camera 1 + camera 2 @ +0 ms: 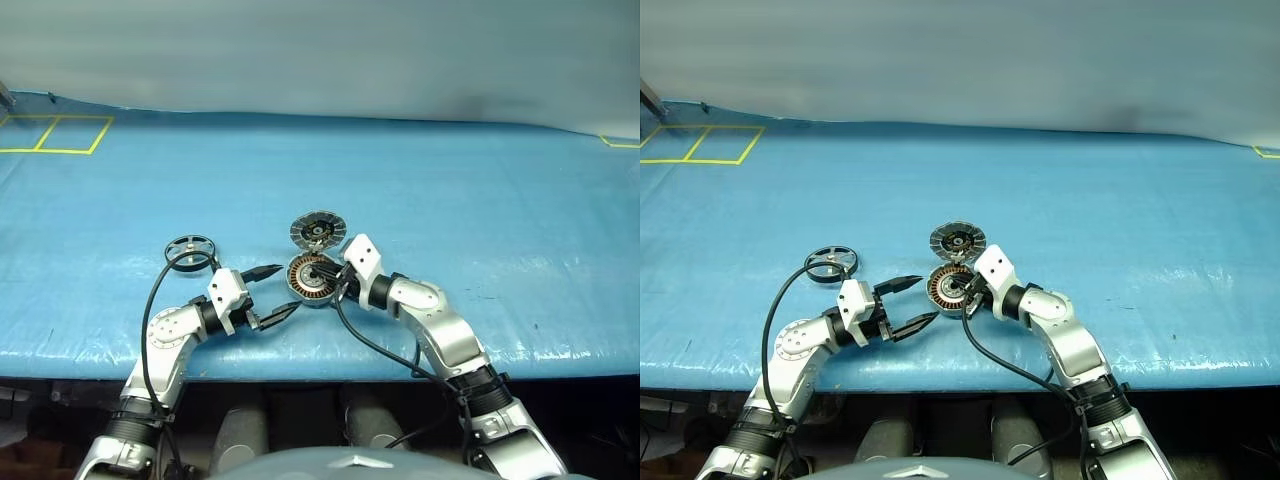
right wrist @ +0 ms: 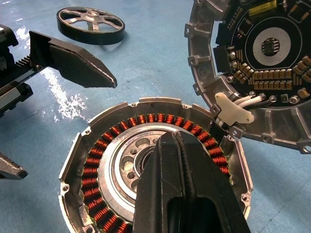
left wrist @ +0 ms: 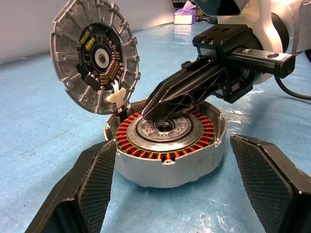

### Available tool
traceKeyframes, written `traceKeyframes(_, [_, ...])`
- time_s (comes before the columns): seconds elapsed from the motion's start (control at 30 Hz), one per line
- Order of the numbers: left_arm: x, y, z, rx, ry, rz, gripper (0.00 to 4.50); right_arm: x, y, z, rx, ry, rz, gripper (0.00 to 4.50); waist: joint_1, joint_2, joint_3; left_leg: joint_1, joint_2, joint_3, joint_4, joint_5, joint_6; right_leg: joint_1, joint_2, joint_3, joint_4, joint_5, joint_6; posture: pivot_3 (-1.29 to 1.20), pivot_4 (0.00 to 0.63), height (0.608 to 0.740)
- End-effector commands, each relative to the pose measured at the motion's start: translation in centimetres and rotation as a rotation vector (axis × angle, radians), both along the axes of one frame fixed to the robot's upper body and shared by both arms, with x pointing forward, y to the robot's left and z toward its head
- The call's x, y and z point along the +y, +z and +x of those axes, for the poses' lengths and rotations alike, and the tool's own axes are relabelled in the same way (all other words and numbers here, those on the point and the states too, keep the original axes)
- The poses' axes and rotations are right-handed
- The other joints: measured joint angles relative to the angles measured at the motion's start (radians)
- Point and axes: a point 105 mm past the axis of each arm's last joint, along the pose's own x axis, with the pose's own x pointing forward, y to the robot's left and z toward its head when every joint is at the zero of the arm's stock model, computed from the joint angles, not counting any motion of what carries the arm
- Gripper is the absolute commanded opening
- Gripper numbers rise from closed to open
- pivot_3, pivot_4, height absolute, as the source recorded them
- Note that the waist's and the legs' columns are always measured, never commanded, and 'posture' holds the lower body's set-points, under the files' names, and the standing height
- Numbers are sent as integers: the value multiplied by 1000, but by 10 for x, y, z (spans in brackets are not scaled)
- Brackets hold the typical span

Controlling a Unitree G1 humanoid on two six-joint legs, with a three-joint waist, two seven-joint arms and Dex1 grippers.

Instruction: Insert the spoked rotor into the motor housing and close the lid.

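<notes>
The motor housing (image 1: pixel 311 279) lies on the blue mat, with a copper winding ring (image 2: pixel 95 193) and a silver hub showing inside. Its hinged lid (image 1: pixel 317 232) stands open behind it, circuit face (image 3: pixel 99 57) showing. The spoked rotor (image 1: pixel 190 248), a dark-rimmed wheel with silver spokes, lies flat on the mat to the left, apart from both grippers. My right gripper (image 2: pixel 171 138) is shut, its tips over the housing's hub with nothing visible between them. My left gripper (image 1: pixel 275 293) is open, just left of the housing, with its fingers (image 3: pixel 92 187) either side of the housing's near wall.
The blue mat (image 1: pixel 480 200) stretches wide around the parts, and its front edge runs just under my arms. Yellow tape squares (image 1: pixel 58 134) mark the far left corner. A black cable (image 1: pixel 160 290) loops from the left arm near the rotor.
</notes>
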Motion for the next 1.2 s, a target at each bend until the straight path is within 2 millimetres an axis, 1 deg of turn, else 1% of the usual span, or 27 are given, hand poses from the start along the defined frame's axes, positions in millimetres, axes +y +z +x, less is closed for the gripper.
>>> traceKeyframes(0.03, [0, 6, 0, -33, -3, -1, 4075, 4, 3, -4, -15, 28, -8, 29, 0, 0, 0, 0, 0, 0, 0, 0, 0, 0, 0, 0, 0, 0, 0, 0, 150, 740])
traceKeyframes(0.17, [0, 5, -1, -31, -3, -1, 4075, 0, -7, -3, -1, 5, -66, 29, 0, 0, 0, 0, 0, 0, 0, 0, 0, 0, 0, 0, 0, 0, 0, 0, 150, 740])
traceKeyframes(0.3, [0, 5, -1, -28, -4, 0, 4075, 0, -10, -4, 14, 4, -79, 29, 0, 0, 0, 0, 0, 0, 0, 0, 0, 0, 0, 0, 0, 0, 0, 0, 150, 740])
traceKeyframes(0.5, [-1, 4, -2, -24, -6, 1, 4075, -9, -20, 3, 49, -68, -141, 29, 0, -1, -1, 1, 0, 0, 0, 0, 0, 1, 0, 0, 0, 0, 0, 0, 150, 740])
traceKeyframes(0.67, [-1, 4, -2, -22, -8, -1, 4075, -12, -28, 0, 68, -68, -211, 29, -2, -1, -1, 10, 0, 1, 0, 0, -1, 3, -2, 0, 0, 0, 0, 0, 150, 740])
traceKeyframes(0.77, [-2, 3, -3, -20, -9, -2, 4075, -13, -31, -5, 90, -57, -226, 29, -1, -2, -1, 10, -1, 2, 0, -1, -1, 3, -5, 0, -1, -1, 0, 0, 150, 740])
traceKeyframes(0.9, [-2, 3, -3, -19, -10, -2, 4075, -16, -36, -7, 115, -76, -243, 29, -1, -5, -3, 10, -3, 4, -2, -1, -1, 3, -10, -1, -2, -1, 1, 0, 150, 740])
traceKeyframes(1.2, [-2, 3, -2, -20, -14, 2, 4075, -21, -45, -11, 152, -92, -277, 29, 0, -9, -6, 10, -3, 5, -3, -1, -1, 3, -12, -2, -4, -2, 2, 0, 150, 740])
